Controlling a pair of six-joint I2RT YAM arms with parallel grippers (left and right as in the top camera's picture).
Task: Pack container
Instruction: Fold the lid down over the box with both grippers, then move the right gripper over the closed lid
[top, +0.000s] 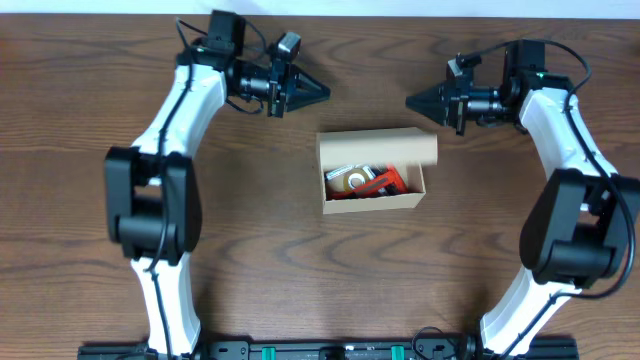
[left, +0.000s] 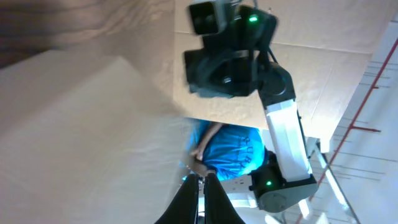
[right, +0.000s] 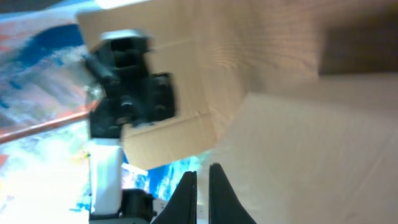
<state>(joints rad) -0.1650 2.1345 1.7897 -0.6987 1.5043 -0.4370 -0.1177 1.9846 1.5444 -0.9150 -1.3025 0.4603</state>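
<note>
Matt tan cardboard container (top: 372, 150) sits on a dark, grained wood table (top: 80, 100).

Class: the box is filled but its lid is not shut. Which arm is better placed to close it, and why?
Right, probably. The lid overhangs the box on the right side, nearest the right claw; the left claw sits farther from that end.

Dark wood-grain table (top: 300, 280); pale strip (top: 400, 6) along its far edge.
</note>
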